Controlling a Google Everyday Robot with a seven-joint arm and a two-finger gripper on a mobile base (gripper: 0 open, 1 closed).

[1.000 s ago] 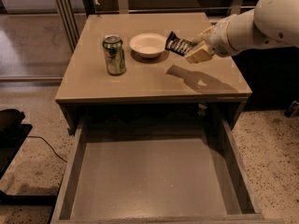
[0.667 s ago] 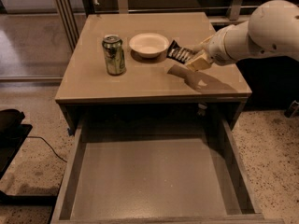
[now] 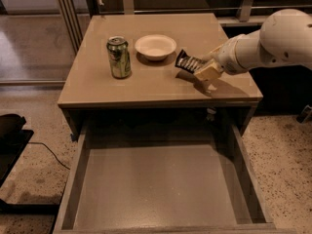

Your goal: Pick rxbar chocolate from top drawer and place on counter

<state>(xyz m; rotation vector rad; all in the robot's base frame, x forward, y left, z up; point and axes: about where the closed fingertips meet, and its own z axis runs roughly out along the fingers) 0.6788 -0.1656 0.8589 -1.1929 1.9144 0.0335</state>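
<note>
Near side: drawer point(image 3: 161, 189) standing wide open, nothing on its grey floor. Beyond it, counter point(image 3: 146, 84), the drop spot. Towards its far left, bowl point(image 3: 155, 47) and can point(image 3: 119, 57), well apart from the landing zone. Right of the bowl, gripper point(image 3: 199, 68) low over the counter, opening to release the right end of the bar point(image 3: 185, 61). Tilted, one end still between the fingers, probably for laying flat; touching the surface or not, hard to call.

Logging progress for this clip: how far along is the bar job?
Done: the black-wrapped rectangular snack bar is out of the wide grey pull-out drawer, whose floor lies bare. In hand: the gripper, over the right side of the flat beige-tan counter, is opening to release the bar, still tilted between its fingers, low over the surface. Left: set it down and finish releasing.
</note>
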